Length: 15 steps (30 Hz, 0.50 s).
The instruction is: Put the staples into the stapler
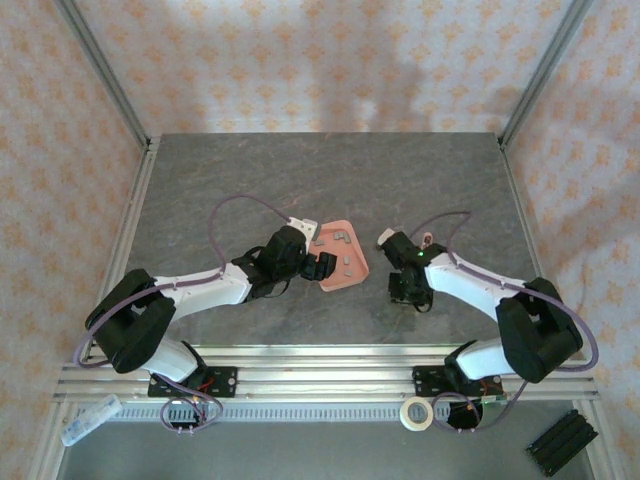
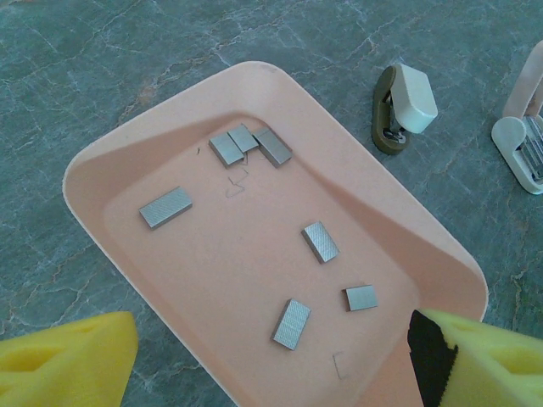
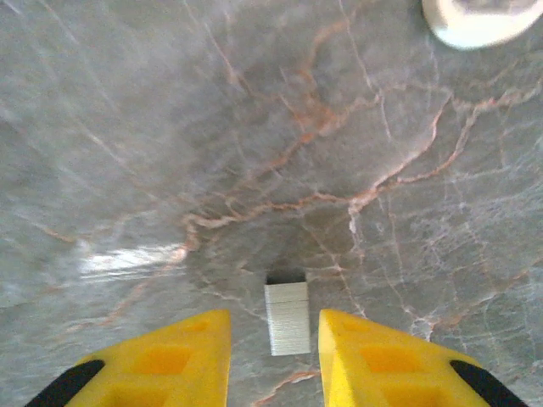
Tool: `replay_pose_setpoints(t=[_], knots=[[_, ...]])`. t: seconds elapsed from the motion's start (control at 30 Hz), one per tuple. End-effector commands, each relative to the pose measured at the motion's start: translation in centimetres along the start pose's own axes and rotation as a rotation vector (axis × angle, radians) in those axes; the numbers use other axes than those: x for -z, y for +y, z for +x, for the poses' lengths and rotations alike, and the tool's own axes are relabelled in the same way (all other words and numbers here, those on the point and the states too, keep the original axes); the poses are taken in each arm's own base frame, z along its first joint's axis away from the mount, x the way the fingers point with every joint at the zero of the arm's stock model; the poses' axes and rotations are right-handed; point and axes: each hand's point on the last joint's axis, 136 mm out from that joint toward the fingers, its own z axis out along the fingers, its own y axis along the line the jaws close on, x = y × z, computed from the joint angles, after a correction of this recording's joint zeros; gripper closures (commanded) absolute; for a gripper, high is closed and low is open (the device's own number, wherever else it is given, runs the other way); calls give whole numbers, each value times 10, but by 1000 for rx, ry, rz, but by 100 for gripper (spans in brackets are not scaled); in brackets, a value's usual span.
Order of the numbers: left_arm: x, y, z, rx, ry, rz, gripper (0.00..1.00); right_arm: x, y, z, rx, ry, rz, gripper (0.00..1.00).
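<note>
Closest to the lens in the left wrist view, two yellow foam fingers (image 2: 68,360) of the left gripper (image 2: 271,339), spread wide apart at the bottom corners, holding nothing, hanging over the near end of the tray. Closest in the right wrist view, the right gripper (image 3: 276,315), with yellow fingers (image 3: 212,339) set narrowly apart, straddling one short grey staple strip (image 3: 287,318) that lies on the table with bare stone on either side, touched by neither pad as far as visible. Beneath everything, a grey marble-patterned table (image 1: 300,180) with rust-coloured veins. From above, the left arm (image 1: 200,285) reaching in from the lower left and the right arm (image 1: 475,285) from the lower right, both white with black joints, with wrists pointed toward the table's middle. Under the left gripper's open fingers, a salmon-pink shallow tray (image 2: 110,161), rounded at the corners, flat on the table. To the right of the tray and apart from its rim, the stapler (image 2: 519,144), pale pink and white, cut off by the frame edge, with the metal channel exposed. Between stapler and tray, a stubby cream-capped piece (image 2: 405,106) on an olive-brown base. Inside the tray, the staples (image 2: 321,242): seven small grey strips, three bunched together near the far end, four scattered singly. Smallest of all, a couple of loose bent wires (image 2: 237,180) on the tray floor.
</note>
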Motion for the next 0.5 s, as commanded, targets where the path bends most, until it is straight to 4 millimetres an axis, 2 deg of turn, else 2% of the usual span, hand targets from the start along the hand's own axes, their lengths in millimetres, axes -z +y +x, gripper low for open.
replay_pose_setpoints(t=[0.0,0.47], knots=[[5,-3,-5,5,-32,6,16,13,-1,-4,16,20,12,68],[6,-2,-3,4,-25,-4,16,-4,-1,1,36,144,3,69]])
